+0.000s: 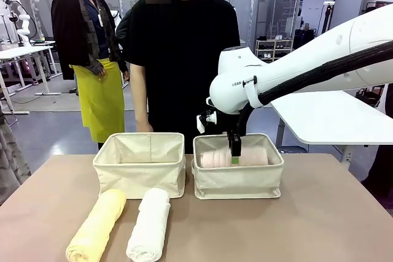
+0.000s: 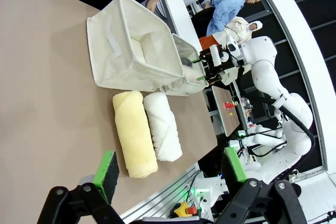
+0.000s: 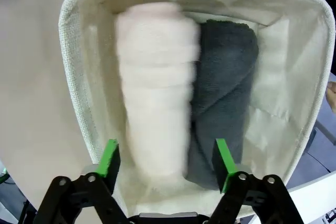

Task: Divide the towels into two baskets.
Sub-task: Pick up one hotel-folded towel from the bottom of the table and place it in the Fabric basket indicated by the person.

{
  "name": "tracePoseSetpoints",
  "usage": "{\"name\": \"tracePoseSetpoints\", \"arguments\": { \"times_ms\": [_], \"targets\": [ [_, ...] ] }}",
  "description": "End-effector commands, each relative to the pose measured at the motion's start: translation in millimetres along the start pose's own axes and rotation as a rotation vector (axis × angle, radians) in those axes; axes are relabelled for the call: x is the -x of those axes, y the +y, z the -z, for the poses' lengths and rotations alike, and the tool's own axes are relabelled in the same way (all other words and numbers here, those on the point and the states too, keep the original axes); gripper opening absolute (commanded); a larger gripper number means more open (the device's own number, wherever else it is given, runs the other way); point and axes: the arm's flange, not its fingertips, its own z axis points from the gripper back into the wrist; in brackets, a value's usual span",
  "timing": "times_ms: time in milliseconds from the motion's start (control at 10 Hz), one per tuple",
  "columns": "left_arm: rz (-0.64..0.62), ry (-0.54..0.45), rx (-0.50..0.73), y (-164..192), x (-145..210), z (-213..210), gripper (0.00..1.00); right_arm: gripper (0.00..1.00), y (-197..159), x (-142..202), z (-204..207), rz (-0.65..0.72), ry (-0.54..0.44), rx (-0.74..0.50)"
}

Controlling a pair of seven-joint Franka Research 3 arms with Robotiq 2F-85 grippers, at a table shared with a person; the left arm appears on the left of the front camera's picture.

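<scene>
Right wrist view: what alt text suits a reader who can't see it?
A cream-pink towel and a dark grey towel lie side by side inside a cream basket. The robot's right hand points into it, fingers open.

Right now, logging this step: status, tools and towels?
Right tool open over right basket; pink towel, grey towel inside. Left tool open, empty. Yellow towel, white towel on table.

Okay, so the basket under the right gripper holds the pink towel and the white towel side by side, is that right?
Not quite. In the basket under the right gripper, the towel beside the cream-pink towel is the dark grey towel, not the white one; the right wrist view shows them side by side. The white towel lies on the table in the front view.
</scene>
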Motion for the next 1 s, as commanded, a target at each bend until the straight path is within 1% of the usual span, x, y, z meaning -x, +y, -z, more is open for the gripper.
{"name": "tracePoseSetpoints", "arguments": {
  "times_ms": [0, 200, 300, 400, 900],
  "targets": [
    [0.016, -0.013, 0.023, -0.9, -0.7, -2.6, 1.00, 1.00, 0.7, 1.7, -3.0, 0.009, 0.005, 0.018],
    [0.016, -0.013, 0.023, -0.9, -0.7, -2.6, 1.00, 1.00, 3.6, 6.3, -7.1, 0.018, -0.013, 0.027],
    [0.016, -0.013, 0.023, -0.9, -0.7, -2.6, 1.00, 1.00, 9.2, 13.4, -11.2, 0.140, 0.058, 0.099],
    [0.016, -0.013, 0.023, -0.9, -0.7, -2.6, 1.00, 1.00, -2.1, 3.2, -2.7, 0.006, -0.004, 0.008],
    [0.016, -0.013, 0.023, -0.9, -0.7, -2.6, 1.00, 1.00, -2.1, 3.2, -2.7, 0.006, -0.004, 0.008]
  ]
}}
